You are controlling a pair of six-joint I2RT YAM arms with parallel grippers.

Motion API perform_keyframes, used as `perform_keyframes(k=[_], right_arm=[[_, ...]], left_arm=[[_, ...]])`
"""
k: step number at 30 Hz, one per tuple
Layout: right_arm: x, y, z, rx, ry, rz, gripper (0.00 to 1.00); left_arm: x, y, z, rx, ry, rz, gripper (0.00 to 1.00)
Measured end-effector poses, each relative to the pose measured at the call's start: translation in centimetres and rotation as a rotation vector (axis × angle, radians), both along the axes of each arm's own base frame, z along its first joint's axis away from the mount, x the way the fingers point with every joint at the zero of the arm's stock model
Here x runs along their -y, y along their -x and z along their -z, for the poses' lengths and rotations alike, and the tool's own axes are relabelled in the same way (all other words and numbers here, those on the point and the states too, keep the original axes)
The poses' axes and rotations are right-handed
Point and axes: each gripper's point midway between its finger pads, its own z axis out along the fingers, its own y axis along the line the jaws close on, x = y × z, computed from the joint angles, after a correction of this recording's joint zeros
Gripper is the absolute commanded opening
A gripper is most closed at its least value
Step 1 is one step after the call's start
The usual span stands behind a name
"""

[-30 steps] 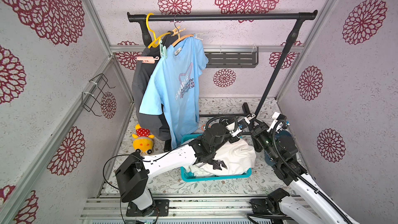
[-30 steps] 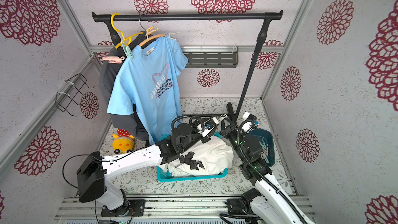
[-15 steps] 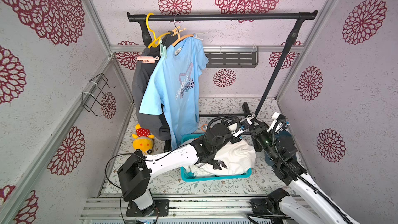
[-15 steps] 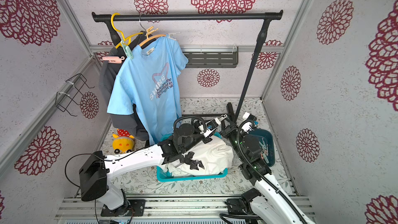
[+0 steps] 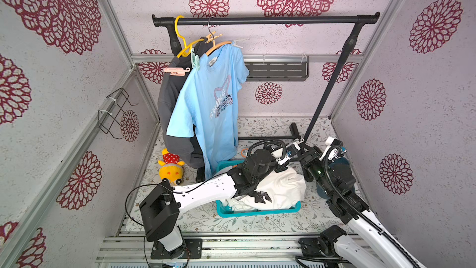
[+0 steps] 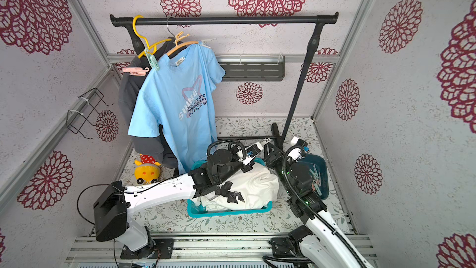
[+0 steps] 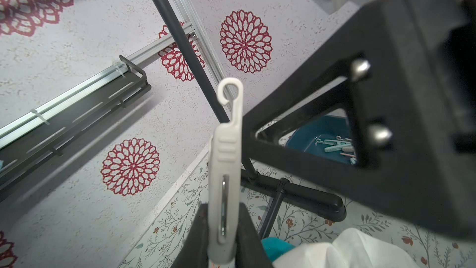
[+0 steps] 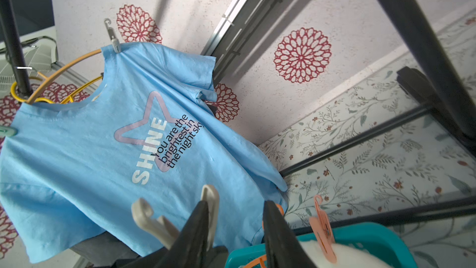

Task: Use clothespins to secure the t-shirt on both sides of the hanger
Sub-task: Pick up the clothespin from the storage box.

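Left claw [image 7: 223, 217] is clamped tight on a whitish plastic clothespin [image 7: 226, 150], gripping the end away from its hook. The pin sticks straight out of the fingers, hooked end outermost. Right claw [image 8: 235, 210] sits right next to it, fingers parted, nothing gripped between them. The whitish pin's end straddles one finger [image 8: 195, 233]. Both claws hang near the far edge of a teal plastic basket [image 5: 257, 212] stuffed with white cloth [image 5: 283, 189]. A peach-orange clothespin [image 8: 322, 228] lies on that cloth by the basket rim. Basket stands on the floral-print counter [image 5: 257, 225]. Beside the right arm is a dark-blue tub [image 6: 322, 163] with spare pastel clothespins [image 6: 315, 176] inside. Further back, a light-blue printed t-shirt [image 5: 211, 104] hangs on a tan curved hanger [image 5: 219, 45] from the black metal rail [image 5: 270, 19], well apart from both claws. One pale clothespin [image 8: 113, 39] is clipped on one shoulder. A mint-green clothespin [image 5: 195, 61] sits at the other shoulder edge; can't tell whether it bites the blue shirt or the dark-grey garment [image 5: 167, 104] behind. A pink clothespin [image 5: 176, 71] sits on the grey garment's shoulder.
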Motion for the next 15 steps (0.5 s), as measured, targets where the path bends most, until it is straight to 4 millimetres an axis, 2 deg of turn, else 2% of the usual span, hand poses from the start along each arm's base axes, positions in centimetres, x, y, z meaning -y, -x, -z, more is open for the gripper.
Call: perform_keyframes(k=[4, 7, 11, 15], right_arm=[[1.5, 1.9, 0.1, 0.008, 0.116, 0.023, 0.57], [1.5, 3.4, -0.4, 0.041, 0.199, -0.018, 0.71], [0.1, 5.1, -2.2, 0.11, 0.251, -0.131, 0.83], [-1.7, 6.0, -3.4, 0.153, 0.243, -0.246, 0.83]], left_arm=[[-1.2, 0.2, 0.3, -0.031, -0.017, 0.008, 0.0], [-2.4, 0.4, -0.5, -0.046, -0.002, 0.024, 0.0], [-4.1, 1.3, -1.8, -0.043, 0.02, 0.046, 0.0], [-4.5, 2.1, -2.3, -0.043, 0.024, 0.075, 0.0]])
